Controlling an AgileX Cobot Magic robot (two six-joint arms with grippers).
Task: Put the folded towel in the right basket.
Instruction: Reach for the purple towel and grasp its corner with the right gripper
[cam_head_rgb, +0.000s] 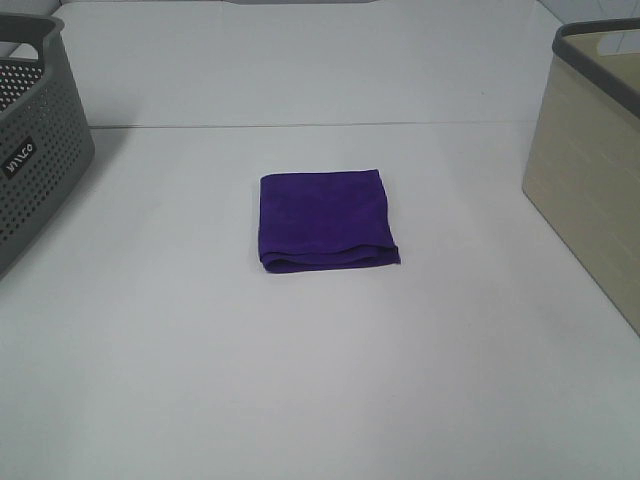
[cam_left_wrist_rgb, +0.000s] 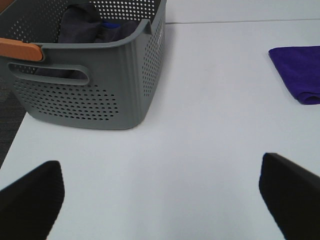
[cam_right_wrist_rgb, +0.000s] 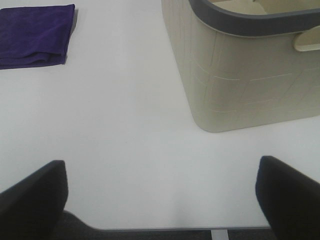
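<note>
A folded purple towel (cam_head_rgb: 325, 219) lies flat in the middle of the white table. It also shows in the left wrist view (cam_left_wrist_rgb: 298, 71) and in the right wrist view (cam_right_wrist_rgb: 36, 34). The beige right basket (cam_head_rgb: 590, 160) stands at the table's right edge; the right wrist view shows its wall and grey rim (cam_right_wrist_rgb: 240, 75). Neither arm shows in the exterior high view. My left gripper (cam_left_wrist_rgb: 162, 197) is open and empty above bare table, far from the towel. My right gripper (cam_right_wrist_rgb: 162, 197) is open and empty near the table's front edge, beside the beige basket.
A grey perforated basket (cam_head_rgb: 35, 140) stands at the left edge; the left wrist view shows dark cloth inside it (cam_left_wrist_rgb: 82, 25) and an orange handle (cam_left_wrist_rgb: 20, 50). The table's front edge (cam_right_wrist_rgb: 160, 229) runs just below my right gripper.
</note>
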